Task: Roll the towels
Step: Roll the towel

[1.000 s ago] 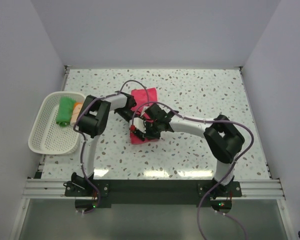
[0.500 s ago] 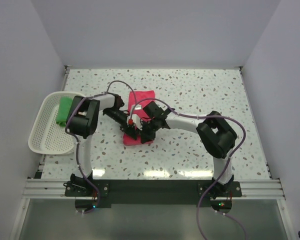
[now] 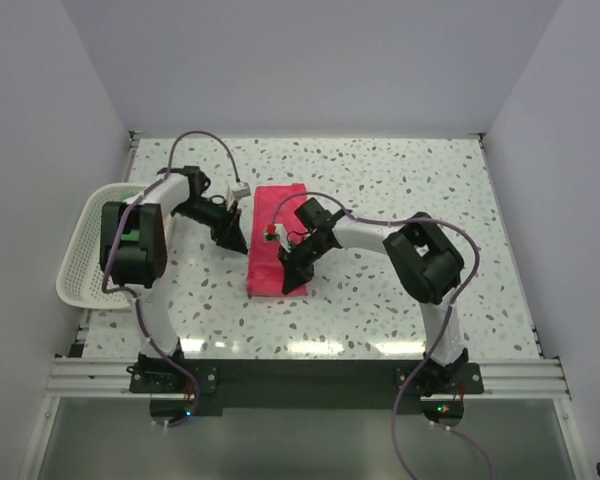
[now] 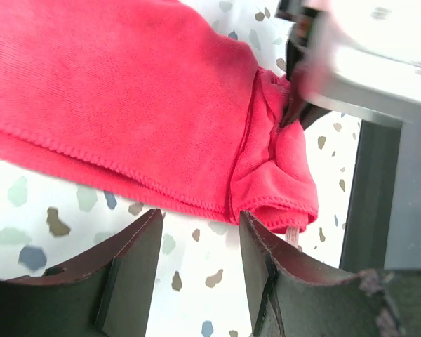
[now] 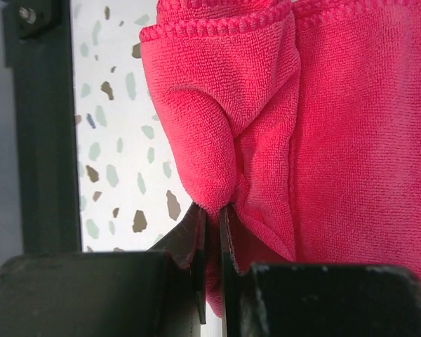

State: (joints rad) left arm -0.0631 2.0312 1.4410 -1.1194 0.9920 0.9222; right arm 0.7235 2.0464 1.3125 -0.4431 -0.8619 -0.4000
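Towel (image 3: 278, 210) lies flat mid-table, its near end pinched tight by the right gripper (image 5: 212, 210) while the left gripper (image 4: 200, 214) hangs open beside it; I'd keep that fold snug and even while rolling.

Plain white walls (image 3: 310, 60) enclose a white table (image 3: 400, 170) with grey-brown speckles, evenly lit.

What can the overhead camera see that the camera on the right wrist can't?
Only overhead: the white basket at the left, the left gripper beside the pink towel, and most of the towel's length. Only right wrist: the right gripper shut on a bunched fold at the towel's edge, seen close up. Both: the pink towel on the speckled table.
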